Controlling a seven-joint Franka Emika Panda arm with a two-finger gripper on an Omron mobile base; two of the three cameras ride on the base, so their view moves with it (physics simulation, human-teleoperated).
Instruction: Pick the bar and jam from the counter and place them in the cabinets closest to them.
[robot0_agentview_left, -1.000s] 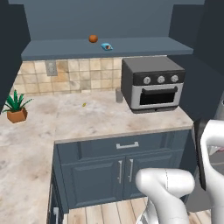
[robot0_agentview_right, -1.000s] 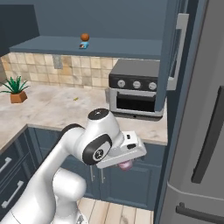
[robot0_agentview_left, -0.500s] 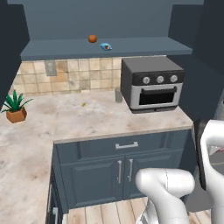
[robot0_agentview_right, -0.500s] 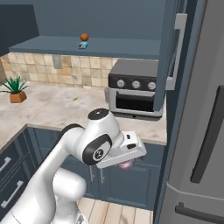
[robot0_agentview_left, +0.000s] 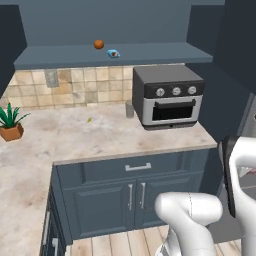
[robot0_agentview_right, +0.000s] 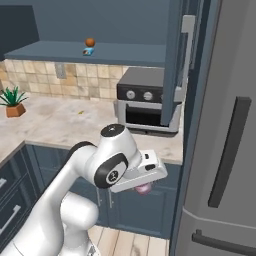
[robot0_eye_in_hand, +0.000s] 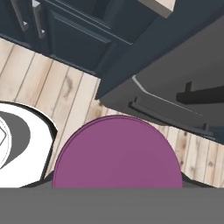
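Note:
The jam (robot0_agentview_right: 144, 188), a small pink-magenta jar, hangs under my gripper (robot0_agentview_right: 143, 185), which is shut on it low in front of the base cabinets, beside the fridge. In the hand view the jam (robot0_eye_in_hand: 117, 153) is a big magenta disc that hides the fingertips, with wooden floor beyond it. The bar (robot0_agentview_left: 113, 52), small and bright blue, lies on the open shelf of the upper cabinets (robot0_agentview_left: 160, 50), next to an orange-brown ball (robot0_agentview_left: 99, 44); from the right it shows as the bar (robot0_agentview_right: 88, 51). The beige counter (robot0_agentview_left: 100, 135) runs below.
A dark toaster oven (robot0_agentview_left: 167, 95) stands on the counter's right end, a small grey cup (robot0_agentview_left: 129, 108) beside it, a potted plant (robot0_agentview_left: 10, 122) at far left. An open upper cabinet door (robot0_agentview_right: 175, 60) with a silver handle hangs by the grey fridge (robot0_agentview_right: 225, 150).

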